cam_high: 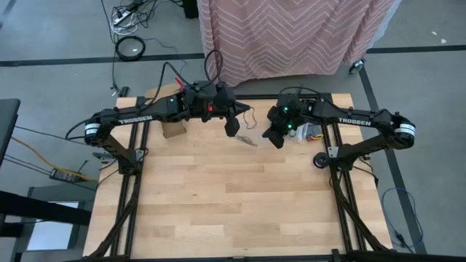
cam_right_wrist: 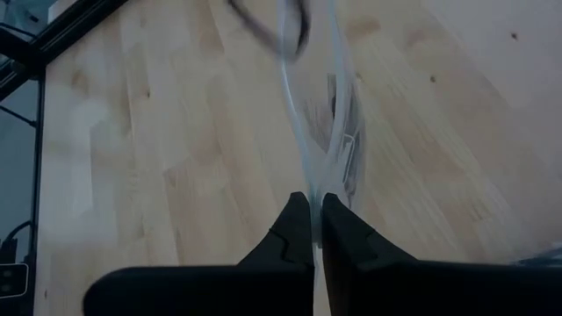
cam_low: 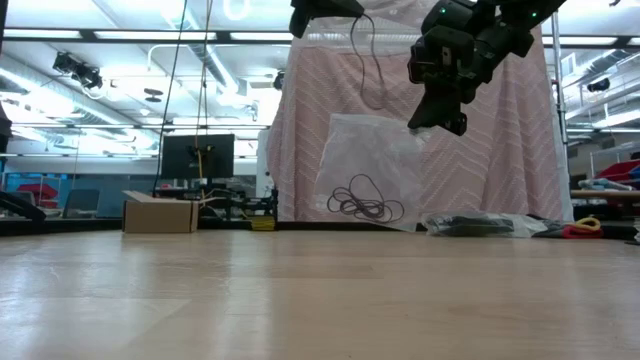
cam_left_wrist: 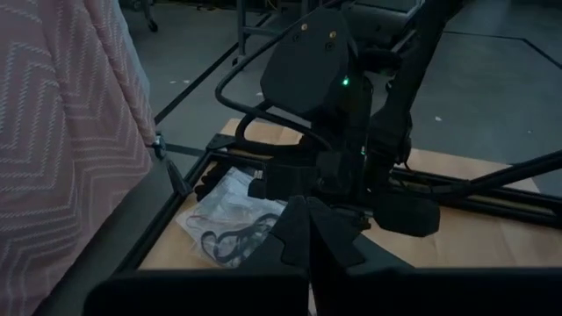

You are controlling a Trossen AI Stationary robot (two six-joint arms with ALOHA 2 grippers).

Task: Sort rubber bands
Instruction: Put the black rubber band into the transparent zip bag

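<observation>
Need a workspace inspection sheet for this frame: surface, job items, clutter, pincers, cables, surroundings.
Surface: wooden table, mostly bare.
Job's things: black rubber bands inside a clear bag.
Clutter: cardboard box near the left arm; second bag lying at the right.
Pincers: right pincer shut on the clear bag; left pincer shut beside it, hold unclear.
Cables: cables on the floor beyond the table.
Surroundings: pink chevron cloth behind the table; no person seen.

Dim left wrist view; bright backlit room
</observation>
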